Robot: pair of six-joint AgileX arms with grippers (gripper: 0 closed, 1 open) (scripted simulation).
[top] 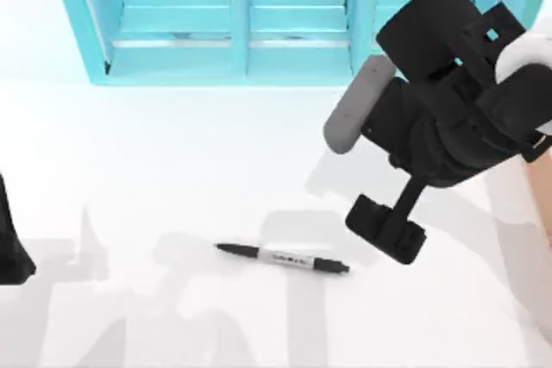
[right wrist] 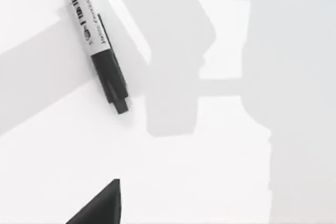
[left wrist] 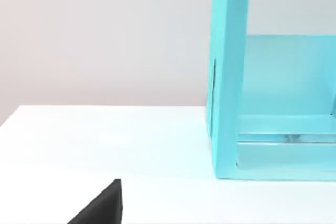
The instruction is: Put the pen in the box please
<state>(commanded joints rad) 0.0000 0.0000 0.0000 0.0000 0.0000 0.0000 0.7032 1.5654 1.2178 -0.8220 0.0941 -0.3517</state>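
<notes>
Pen (top: 283, 258) lies flat on the white table (top: 172, 161), low and a little right of centre in the top view, its tapered end pointing left and its blunt end right; nothing touches it. In the right wrist view the same pen (right wrist: 94, 40) runs in from the upper left of the frame, label showing. Just beside its right end, apart from it and higher, the right gripper (top: 385, 228) hangs from the arm that fills the upper right of the top view; whether its fingers are spread or closed cannot be told, and it has hold of nothing. To do the reach well, I judge it should shift left until centred over the labelled barrel, fingers set across the pen's length, then come straight down. The light-blue shelf unit (top: 233, 15) stands along the top edge. A tan strip at the right edge (top: 536, 204) may be the box. The left arm (top: 10, 243) sits parked at the left edge.
</notes>
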